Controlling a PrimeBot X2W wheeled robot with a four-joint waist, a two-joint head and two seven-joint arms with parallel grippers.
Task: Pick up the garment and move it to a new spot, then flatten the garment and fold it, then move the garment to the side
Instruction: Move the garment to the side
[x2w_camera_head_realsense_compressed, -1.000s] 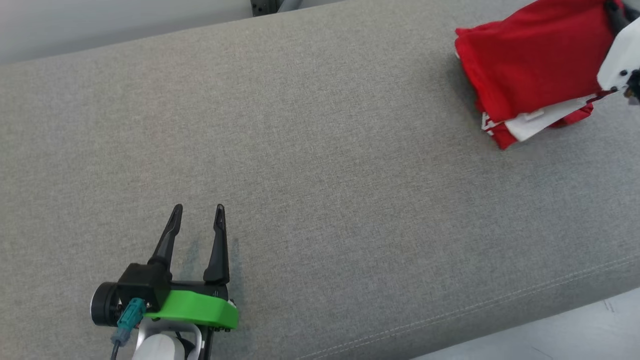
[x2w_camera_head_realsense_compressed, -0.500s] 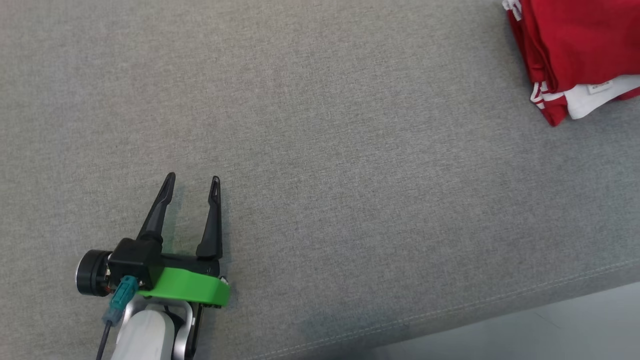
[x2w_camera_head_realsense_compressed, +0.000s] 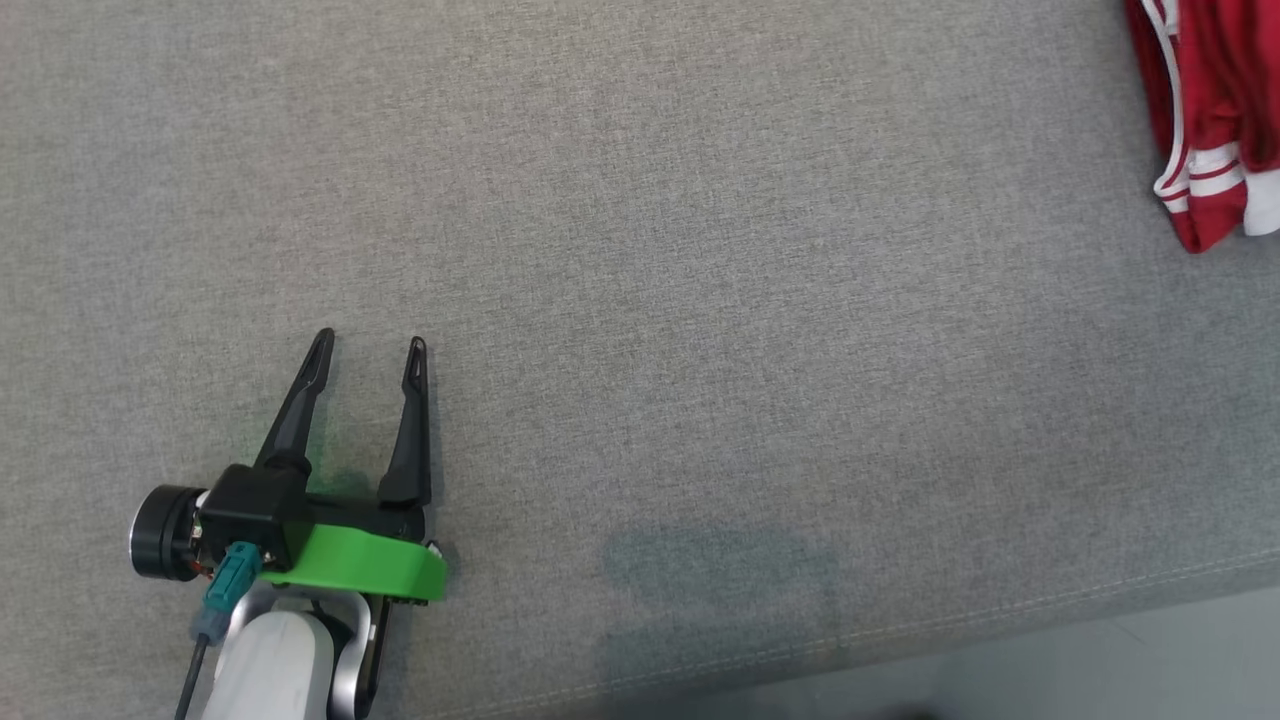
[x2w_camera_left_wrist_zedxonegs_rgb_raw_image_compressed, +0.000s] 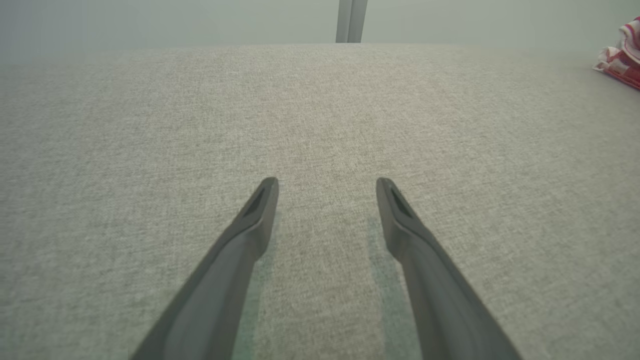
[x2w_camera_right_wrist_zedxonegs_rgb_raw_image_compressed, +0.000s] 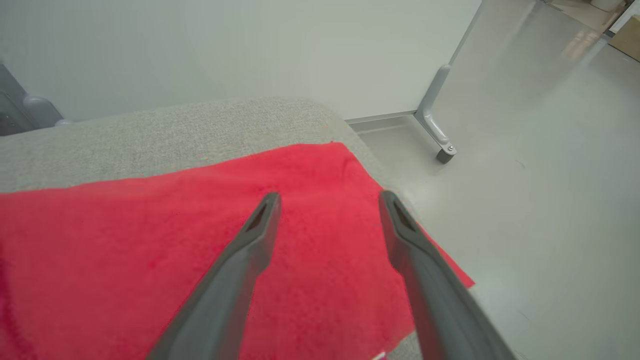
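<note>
Grey fabric surface (x2w_camera_head_realsense_compressed: 700, 300) extends broadly ahead of the wide, empty left gripper (x2w_camera_head_realsense_compressed: 370, 340); right gripper (x2w_camera_right_wrist_zedxonegs_rgb_raw_image_compressed: 330, 196), also wide, hovers over red garment (x2w_camera_right_wrist_zedxonegs_rgb_raw_image_compressed: 125, 240) at the surface's edge.

The padded top (x2w_camera_head_realsense_compressed: 700, 250) is covered in coarse grey woven cloth, matt, with a pale stitched seam (x2w_camera_head_realsense_compressed: 1000, 608) near its front edge. The garment (x2w_camera_right_wrist_zedxonegs_rgb_raw_image_compressed: 150, 260) is soft red cloth with a fine grainy weave, trimmed in white bands. The left gripper (x2w_camera_head_realsense_compressed: 370, 341) and right gripper (x2w_camera_right_wrist_zedxonegs_rgb_raw_image_compressed: 330, 196) have matt dark plastic fingers. The green bracket (x2w_camera_head_realsense_compressed: 360, 570) is smooth plastic, and the forearm (x2w_camera_head_realsense_compressed: 270, 670) is a pale smooth shell. The floor (x2w_camera_right_wrist_zedxonegs_rgb_raw_image_compressed: 550, 200) is smooth with a dull sheen. The partition foot (x2w_camera_right_wrist_zedxonegs_rgb_raw_image_compressed: 434, 125) looks like grey painted metal.
</note>
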